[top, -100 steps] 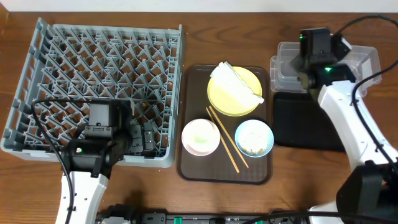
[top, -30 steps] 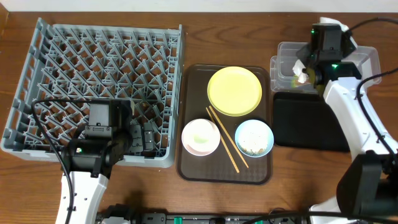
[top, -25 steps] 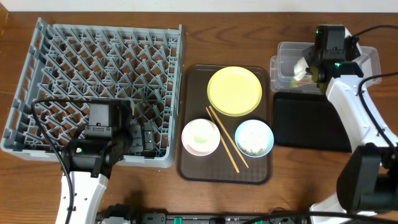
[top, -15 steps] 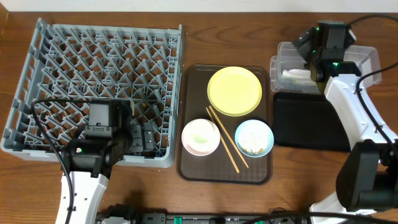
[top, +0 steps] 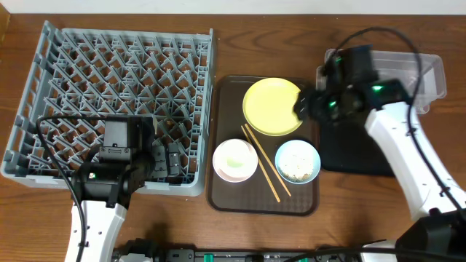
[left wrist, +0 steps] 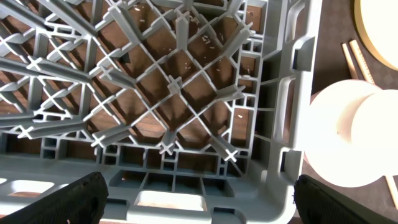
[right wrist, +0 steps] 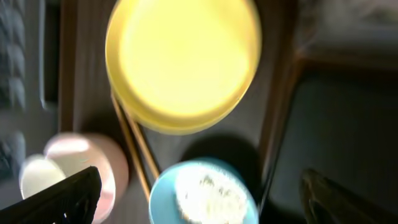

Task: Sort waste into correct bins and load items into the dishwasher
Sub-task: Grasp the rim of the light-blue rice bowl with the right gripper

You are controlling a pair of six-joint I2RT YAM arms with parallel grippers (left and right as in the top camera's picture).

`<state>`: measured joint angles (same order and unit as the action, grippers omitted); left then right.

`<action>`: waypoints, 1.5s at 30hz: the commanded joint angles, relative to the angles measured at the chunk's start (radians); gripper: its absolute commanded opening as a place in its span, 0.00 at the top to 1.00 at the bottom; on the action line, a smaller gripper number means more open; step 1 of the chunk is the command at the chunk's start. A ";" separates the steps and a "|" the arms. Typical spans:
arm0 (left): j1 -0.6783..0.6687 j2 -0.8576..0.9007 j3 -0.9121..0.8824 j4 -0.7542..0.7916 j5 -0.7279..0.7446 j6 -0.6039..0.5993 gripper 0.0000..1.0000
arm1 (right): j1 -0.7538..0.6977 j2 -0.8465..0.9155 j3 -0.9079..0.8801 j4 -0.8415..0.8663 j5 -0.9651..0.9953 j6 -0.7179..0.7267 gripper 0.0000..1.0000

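Right gripper [top: 306, 108] hung over the right rim of the brown tray [top: 218, 196], just beside the plate [top: 271, 108]. Its jaws stood wide apart with nothing between them. Left gripper [top: 166, 161] sat over the near right corner of the rack [top: 109, 80], likewise spread and empty.

Blue bowl [top: 297, 161] lay at the near right of the brown tray, with crumbs [right wrist: 208, 196] in its bottom. Chopsticks [top: 262, 164] lay between it and the white bowl [top: 234, 160]. Their far ends met the plate's rim, though I could not tell whether they were touching it or under it. Your right arm hid most of the tub [top: 429, 69]. The black tray [top: 357, 149] lay just right of the brown one. Napkin and wrapper were nowhere in sight.

Judgement: the chopsticks looked like the waste left, so they were your step.
- The wrist view was blurred, so you needed to settle over the chopsticks before going down.
- The place to pinch was across both sticks, one finger on each side, away from the bowls.
- You had to lift them together, carry them low, then let go close over the bin.
- Which bin takes chopsticks, the scene did not tell.
- Risks were nudging the blue bowl and spilling crumbs on the tray.
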<state>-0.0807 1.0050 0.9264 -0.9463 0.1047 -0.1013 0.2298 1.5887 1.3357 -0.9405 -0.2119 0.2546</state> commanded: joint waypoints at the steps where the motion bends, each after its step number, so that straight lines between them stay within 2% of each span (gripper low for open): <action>1: -0.003 0.000 0.024 -0.007 -0.008 -0.002 0.02 | 0.102 -0.005 -0.017 -0.055 0.115 0.007 0.01; 6: -0.003 0.000 0.024 -0.007 -0.008 -0.002 0.02 | 0.212 -0.005 -0.059 -0.061 0.157 0.067 0.02; 9: -0.003 0.000 0.024 -0.007 -0.008 -0.002 0.02 | 0.267 -0.005 -0.127 -0.027 0.159 0.067 0.08; 14: -0.003 0.000 0.024 -0.007 -0.008 -0.002 0.02 | 0.338 -0.005 -0.248 0.049 0.159 0.068 0.25; 20: -0.003 0.000 0.024 -0.007 -0.008 -0.002 0.02 | 0.408 -0.005 -0.362 0.172 0.160 0.089 0.36; 22: -0.003 0.000 0.024 -0.007 -0.008 -0.002 0.02 | 0.428 -0.005 -0.394 0.219 0.161 0.090 0.43; 28: -0.003 0.000 0.024 -0.010 -0.008 -0.002 0.02 | 0.459 0.001 -0.455 0.279 0.220 0.154 0.55; 30: -0.003 0.000 0.024 -0.010 -0.008 -0.002 0.02 | 0.461 0.001 -0.456 0.279 0.240 0.160 0.62; 32: -0.003 0.000 0.024 -0.010 -0.008 -0.002 0.02 | 0.462 0.001 -0.456 0.298 0.243 0.160 0.74; 33: -0.003 0.000 0.024 -0.010 -0.008 -0.002 0.02 | 0.462 0.001 -0.456 0.309 0.245 0.161 0.76; 39: -0.003 0.000 0.024 -0.011 -0.008 -0.002 0.02 | 0.462 0.001 -0.456 0.346 0.290 0.167 0.87; 45: -0.003 0.000 0.024 -0.011 -0.008 -0.002 0.02 | 0.465 0.001 -0.456 0.327 0.291 0.167 0.88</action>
<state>-0.0807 1.0054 0.9276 -0.9539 0.1047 -0.1009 0.6868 1.5887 0.8833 -0.6060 0.0460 0.4137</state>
